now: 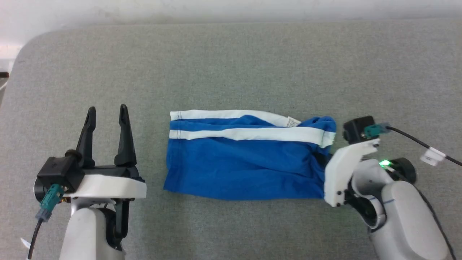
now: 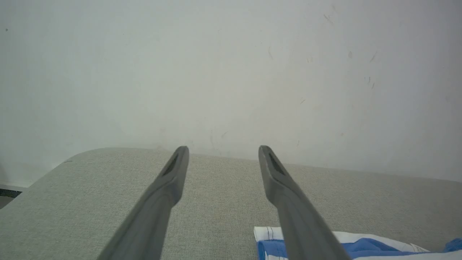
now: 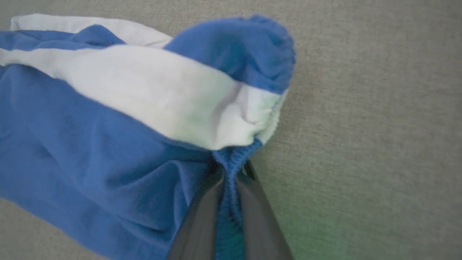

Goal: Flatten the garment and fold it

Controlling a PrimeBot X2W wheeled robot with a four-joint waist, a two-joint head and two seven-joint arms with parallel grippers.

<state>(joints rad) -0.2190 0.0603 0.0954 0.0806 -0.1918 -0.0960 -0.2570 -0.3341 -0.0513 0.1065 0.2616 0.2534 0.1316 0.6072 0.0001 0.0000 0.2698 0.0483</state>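
While my left hand (image 1: 108, 108) hangs idle at the left of the grey worktop (image 1: 231, 65), its 2 dark fingers spread wide and holding nothing, the work is all over on the other side. In the left wrist view that hand (image 2: 223, 148) points toward the pale wall, with only a corner of cloth showing beside it.

Moving right, the garment (image 1: 245, 162) lies across the middle of the worktop, well apart from the left hand. Its left end sits flat and square, and the 2 white stripes (image 1: 231, 124) run straight along the far edge. Toward the right the small white label (image 1: 293, 122) shows, and past it the cloth bunches up, with a blue lobe curling over the stripe.

At the far right, my right hand (image 3: 232, 169) has its fingers pressed together on a ridge of blue hem at that bunched end of the garment (image 3: 108, 144).

I judge the flattening as partly done: the left half looks smooth, and the right end needs drawing out and laying down. I can see a lengthwise fold already, so only part of the folding is ahead, and the left hand will have to come in for it
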